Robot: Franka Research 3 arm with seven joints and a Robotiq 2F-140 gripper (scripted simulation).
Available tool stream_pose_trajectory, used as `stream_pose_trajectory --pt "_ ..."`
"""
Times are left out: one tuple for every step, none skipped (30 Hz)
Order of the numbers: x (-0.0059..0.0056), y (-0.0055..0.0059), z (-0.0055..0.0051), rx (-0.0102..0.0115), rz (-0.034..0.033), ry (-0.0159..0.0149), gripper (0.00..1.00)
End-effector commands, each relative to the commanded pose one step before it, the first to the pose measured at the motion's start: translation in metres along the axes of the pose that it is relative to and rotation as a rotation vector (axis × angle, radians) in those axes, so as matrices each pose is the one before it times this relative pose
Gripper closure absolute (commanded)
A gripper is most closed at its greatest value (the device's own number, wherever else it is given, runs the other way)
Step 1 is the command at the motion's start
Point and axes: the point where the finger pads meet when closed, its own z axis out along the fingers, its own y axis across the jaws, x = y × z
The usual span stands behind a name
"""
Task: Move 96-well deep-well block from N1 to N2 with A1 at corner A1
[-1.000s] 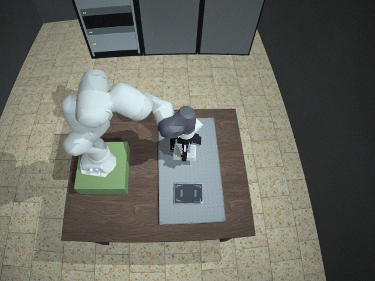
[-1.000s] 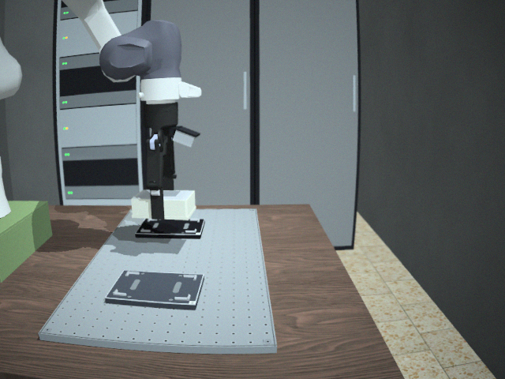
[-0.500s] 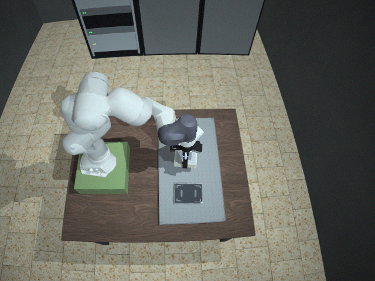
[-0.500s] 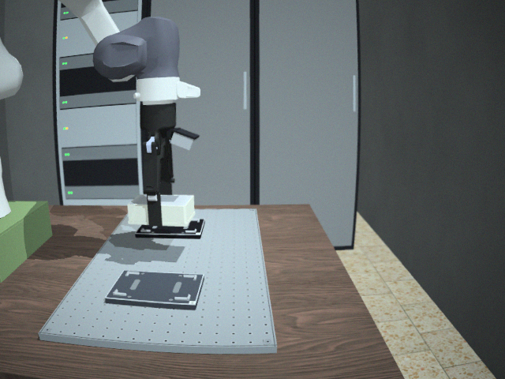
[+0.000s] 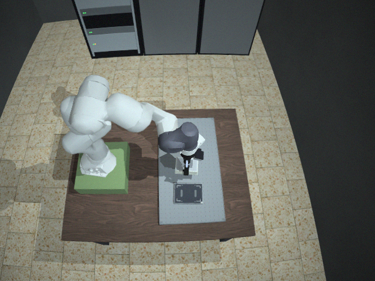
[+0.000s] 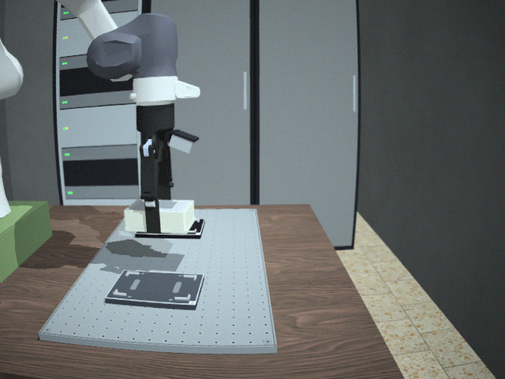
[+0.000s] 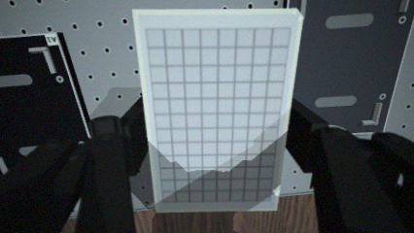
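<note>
My gripper (image 5: pixel 186 168) (image 6: pixel 155 212) (image 7: pixel 214 108) is shut on the pale 96-well deep-well block (image 5: pixel 195 165) (image 6: pixel 179 215) (image 7: pixel 219 73), one black finger on each long side. The block hangs level a little above the grey perforated plate (image 5: pixel 211 181) (image 6: pixel 232 285), between the two nests. The black nest N1 (image 6: pixel 198 228) (image 7: pixel 29 107) lies just behind the block, and its A1 mark shows in the wrist view. The dark grey nest N2 (image 5: pixel 187 193) (image 6: pixel 155 287) (image 7: pixel 350 63) is empty, nearer the table's front. In the wrist view the block's top right corner looks cut off.
The perforated plate lies on a brown wooden table (image 5: pixel 120 218) (image 6: pixel 318 285). The arm's green pedestal (image 5: pixel 118 178) (image 6: pixel 24 232) stands at the table's left. Grey cabinets and a rack (image 5: pixel 109 27) (image 6: pixel 98 122) stand behind the table.
</note>
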Motion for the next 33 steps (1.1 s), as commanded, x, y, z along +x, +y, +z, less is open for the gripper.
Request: stream_pose_trajectory --pt "0.00182 0.01046 0.00002 0.00169 -0.04114 -0.00135 0.4" --pt "0.00038 0.00331 0.0 0.0 0.0 0.0 0.4" --pt "0.00038 0.00331 0.0 0.0 0.0 0.0 0.4" --pt "0.00038 0.00331 0.0 0.0 0.0 0.0 0.4" --pt "0.00038 0.00331 0.0 0.0 0.0 0.0 0.4" --pt "0.00038 0.00331 0.0 0.0 0.0 0.0 0.4" --pt "0.00038 0.00331 0.0 0.0 0.0 0.0 0.4" --pt "0.00038 0.00331 0.0 0.0 0.0 0.0 0.4" --pt "0.00038 0.00331 0.0 0.0 0.0 0.0 0.4" --pt "0.00038 0.00331 0.0 0.0 0.0 0.0 0.4" --pt "0.00038 0.00331 0.0 0.0 0.0 0.0 0.4" --pt "0.00038 0.00331 0.0 0.0 0.0 0.0 0.4" --pt "0.0 0.0 0.0 0.0 0.0 0.0 0.4" --pt "0.0 0.0 0.0 0.0 0.0 0.0 0.4" --pt "0.00038 0.00331 0.0 0.0 0.0 0.0 0.4" --pt "0.00038 0.00331 0.0 0.0 0.0 0.0 0.4" --pt "0.00038 0.00331 0.0 0.0 0.0 0.0 0.4" --pt "0.00038 0.00331 0.0 0.0 0.0 0.0 0.4" --pt "0.00038 0.00331 0.0 0.0 0.0 0.0 0.4" --pt "0.00038 0.00331 0.0 0.0 0.0 0.0 0.4" --pt "0.00038 0.00331 0.0 0.0 0.0 0.0 0.4" --pt "0.00038 0.00331 0.0 0.0 0.0 0.0 0.4" --pt "0.00038 0.00331 0.0 0.0 0.0 0.0 0.4" --pt "0.00038 0.00331 0.0 0.0 0.0 0.0 0.4" --pt "0.00038 0.00331 0.0 0.0 0.0 0.0 0.4" --pt "0.00038 0.00331 0.0 0.0 0.0 0.0 0.4" --pt "0.00038 0.00331 0.0 0.0 0.0 0.0 0.4" --pt "0.00038 0.00331 0.0 0.0 0.0 0.0 0.4" --pt "0.00038 0.00331 0.0 0.0 0.0 0.0 0.4" --pt "0.0 0.0 0.0 0.0 0.0 0.0 0.4" --pt "0.0 0.0 0.0 0.0 0.0 0.0 0.4" --pt "0.00038 0.00331 0.0 0.0 0.0 0.0 0.4" --pt "0.00038 0.00331 0.0 0.0 0.0 0.0 0.4"
